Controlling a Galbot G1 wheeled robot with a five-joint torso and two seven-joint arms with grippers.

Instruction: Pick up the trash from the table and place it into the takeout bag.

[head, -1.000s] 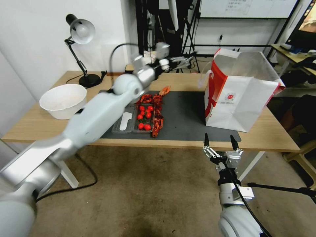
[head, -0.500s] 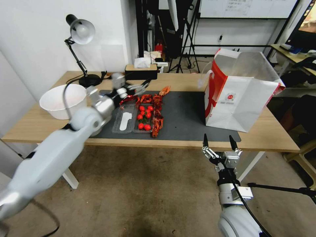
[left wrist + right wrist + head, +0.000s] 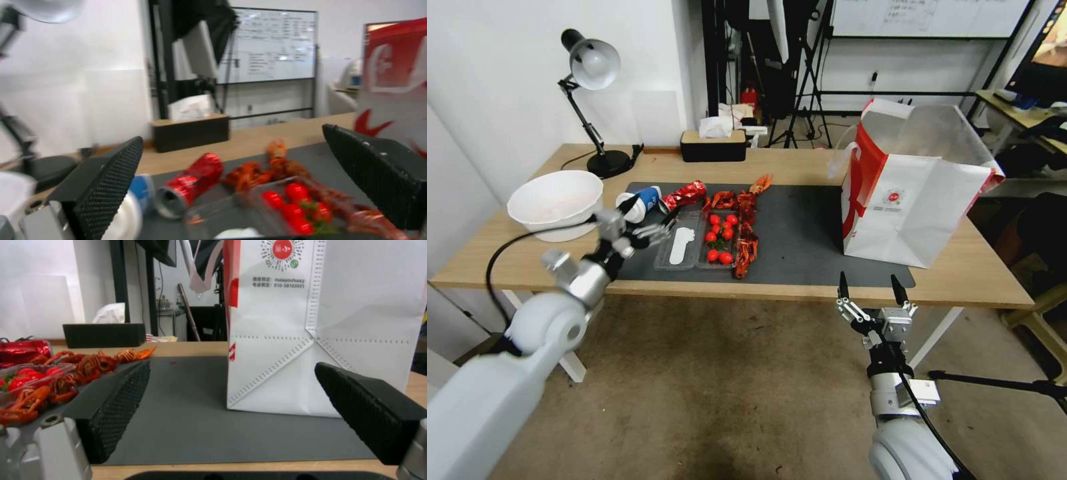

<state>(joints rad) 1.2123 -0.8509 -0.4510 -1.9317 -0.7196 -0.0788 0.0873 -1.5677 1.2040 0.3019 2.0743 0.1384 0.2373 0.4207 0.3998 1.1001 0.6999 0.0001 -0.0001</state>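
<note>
The trash sits at the middle left of the head picture, on the dark mat (image 3: 800,233) of the table (image 3: 980,273). I count one blue-and-white paper cup (image 3: 640,202) lying on its side, one crushed red can (image 3: 684,195) touching it, and one clear plastic tray (image 3: 694,247) just beside them. In the tray lies one white plastic piece (image 3: 681,243) and eight little red tomatoes (image 3: 719,237). A row of red crayfish shells (image 3: 746,230) runs along the tray's far and right sides; they are too tangled to count.

The cup and can look light and thin. I think they would squash if pinched hard, and both could roll. Holding each across its round middle seems best. The tray looks bendy and slippery, so its rim is the place to grab. The shells look spiky and crumbly and may fall apart.

One big white bowl (image 3: 555,202) stands at the left, off the mat. It looks light but wide, so the rim is the spot to pinch.

The left gripper (image 3: 644,227) is well above the table, short of the cup, fingers spread wide, holding nothing.

One takeout bag (image 3: 920,207) stands at the upper right, open at the top, well apart from the trash. It looks light and might tip if bumped.

The right gripper (image 3: 870,290) waits at the lower right, by the table's near edge, fingers wide apart and empty.
</note>
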